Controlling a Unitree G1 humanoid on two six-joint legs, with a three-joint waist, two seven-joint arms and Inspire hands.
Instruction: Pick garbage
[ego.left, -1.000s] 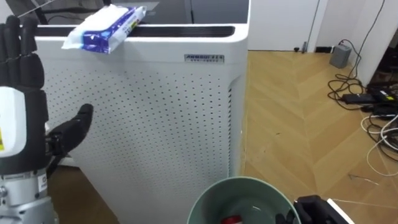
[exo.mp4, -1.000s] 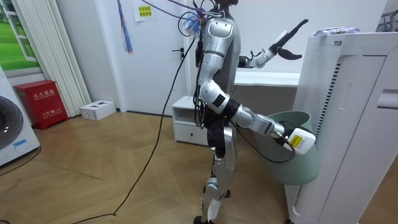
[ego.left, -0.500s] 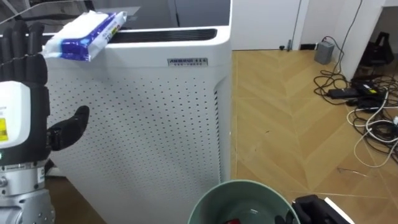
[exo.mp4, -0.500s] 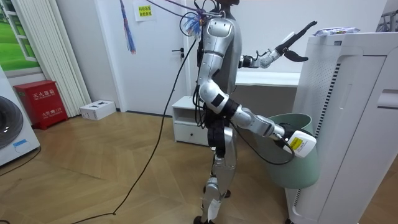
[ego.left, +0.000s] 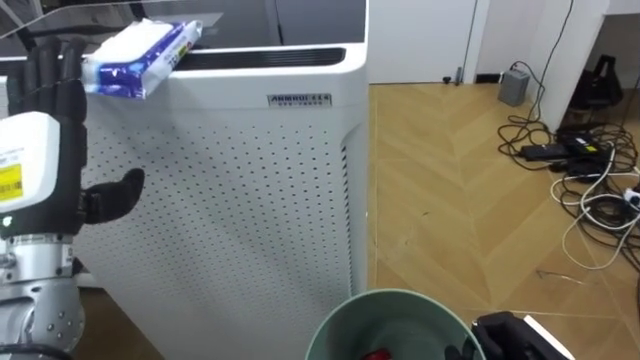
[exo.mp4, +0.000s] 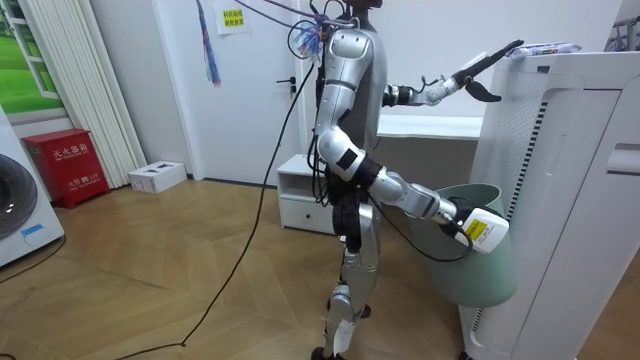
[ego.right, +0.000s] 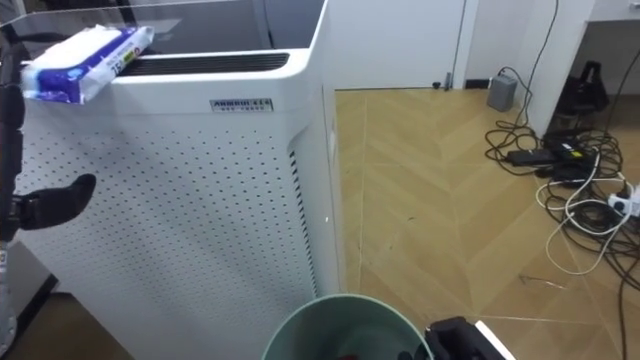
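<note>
Up at 10 o'clock in the left eye view, a blue-and-white tissue pack (ego.left: 140, 58) lies on the top edge of a tall white air purifier (ego.left: 250, 190), one end hanging over the front. At the pack's 9 o'clock stands the left hand (ego.left: 40, 150), its back to the camera, fingers straight and pointing to 12, thumb stuck out toward 3 o'clock; it has hold of nothing. The fingertips (ego.left: 47, 62) sit just beside the pack, and whether they touch it cannot be told.

Down at 6 o'clock is the round rim of a green bin (ego.left: 345, 308) with a small red thing (ego.left: 375, 354) in its bottom. At the bin's 3 o'clock a dark part of the right hand (ego.left: 505, 338) shows at the rim; how its fingers lie cannot be told.

At 3 o'clock, cables (ego.left: 590, 190) tangle on the wooden floor (ego.left: 460, 200).

From the room view, the robot stands upright before the purifier, left arm stretched high toward its top, right arm low at the bin.
</note>
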